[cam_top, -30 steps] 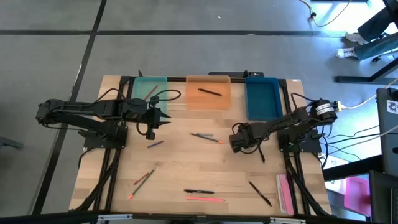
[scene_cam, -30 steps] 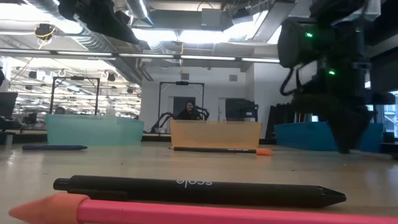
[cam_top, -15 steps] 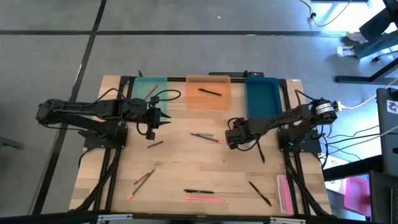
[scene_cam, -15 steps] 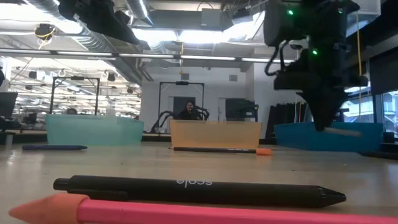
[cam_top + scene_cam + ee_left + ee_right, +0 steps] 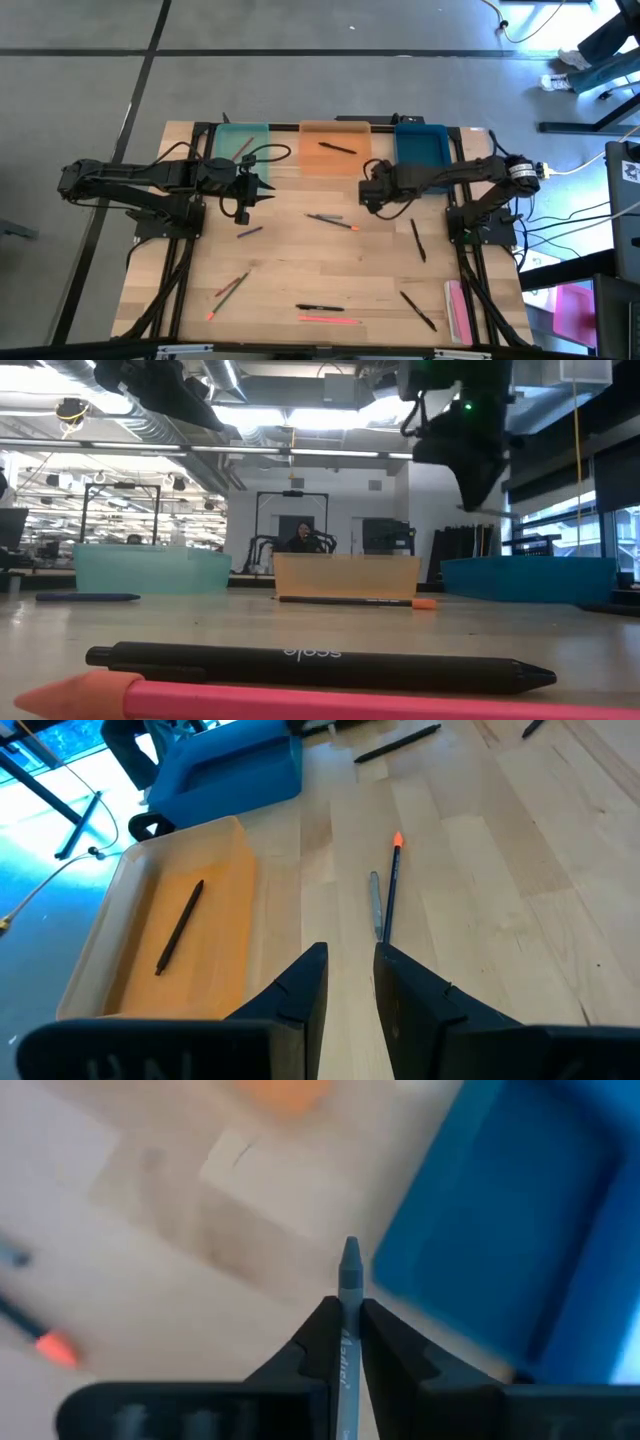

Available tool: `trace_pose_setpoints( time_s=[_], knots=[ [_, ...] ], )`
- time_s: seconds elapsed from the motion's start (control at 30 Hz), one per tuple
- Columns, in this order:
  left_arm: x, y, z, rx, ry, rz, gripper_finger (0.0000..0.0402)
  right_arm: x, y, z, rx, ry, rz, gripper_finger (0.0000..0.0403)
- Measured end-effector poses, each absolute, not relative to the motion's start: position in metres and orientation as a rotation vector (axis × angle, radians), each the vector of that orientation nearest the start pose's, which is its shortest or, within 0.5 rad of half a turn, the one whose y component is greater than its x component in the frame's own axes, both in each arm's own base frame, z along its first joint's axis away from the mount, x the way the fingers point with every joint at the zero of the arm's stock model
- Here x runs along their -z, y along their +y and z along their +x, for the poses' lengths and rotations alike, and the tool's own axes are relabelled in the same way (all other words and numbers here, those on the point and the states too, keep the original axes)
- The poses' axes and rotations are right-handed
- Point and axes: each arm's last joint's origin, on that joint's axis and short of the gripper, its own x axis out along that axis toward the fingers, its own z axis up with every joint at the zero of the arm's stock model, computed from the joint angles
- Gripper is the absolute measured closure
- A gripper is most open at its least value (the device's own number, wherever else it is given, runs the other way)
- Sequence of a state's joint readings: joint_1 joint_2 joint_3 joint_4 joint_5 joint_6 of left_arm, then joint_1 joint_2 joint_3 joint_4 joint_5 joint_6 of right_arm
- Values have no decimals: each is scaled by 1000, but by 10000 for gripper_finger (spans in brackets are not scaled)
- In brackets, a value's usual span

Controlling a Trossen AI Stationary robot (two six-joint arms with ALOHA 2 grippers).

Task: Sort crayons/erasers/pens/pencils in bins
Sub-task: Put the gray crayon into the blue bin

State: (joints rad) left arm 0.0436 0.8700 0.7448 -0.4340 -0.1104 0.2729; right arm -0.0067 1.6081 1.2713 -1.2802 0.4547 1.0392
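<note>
From where I stand, the left gripper (image 5: 268, 190) hangs over the desk (image 5: 300, 270) just in front of the teal bin (image 5: 240, 148), its fingers (image 5: 300, 995) parted by a narrow gap with nothing between them. A short dark pen (image 5: 249, 232) lies on the wood just below it, and nearer the front edge a short red pencil and a longer green pencil lie close together.

The teal bin has a thin pencil lying slantwise inside. Next to it, the orange bin (image 5: 336, 148) holds one black pen (image 5: 337, 148). In front of that bin, mid-desk, a grey stick and an orange-tipped pencil (image 5: 332, 220) lie side by side. At the front edge a black pen (image 5: 320, 308) lies just behind a pink pencil (image 5: 330, 320), both running along the edge.

The right gripper (image 5: 366, 192) is raised off the desk in front of the gap between the orange bin and the blue bin (image 5: 421, 155). Its fingers (image 5: 322, 1345) are pinched on a slim grey pen (image 5: 347, 1295), whose tip pokes out past them. The blue bin looks to have nothing in it that I can make out.

Further right, a black pen (image 5: 417, 240) lies on the bare wood, another black pen (image 5: 418, 309) lies slantwise toward the front right corner, and a wide pink strip (image 5: 458, 308) rests along the right edge.
</note>
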Motion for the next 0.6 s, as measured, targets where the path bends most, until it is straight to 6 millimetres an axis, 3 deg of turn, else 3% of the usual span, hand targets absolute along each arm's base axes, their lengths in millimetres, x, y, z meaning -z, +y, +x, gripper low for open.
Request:
trace_pose_setpoints(
  time_s=[0.23, 0.6],
  knots=[
    [-283, 11, 182, -77, 573, 285, 324, -266, -44, 275, 1163, 1201, 353, 363],
    [-289, 12, 185, -120, 513, 292, 324, -257, -96, 258, 1266, 1276, 370, 363]
  ],
)
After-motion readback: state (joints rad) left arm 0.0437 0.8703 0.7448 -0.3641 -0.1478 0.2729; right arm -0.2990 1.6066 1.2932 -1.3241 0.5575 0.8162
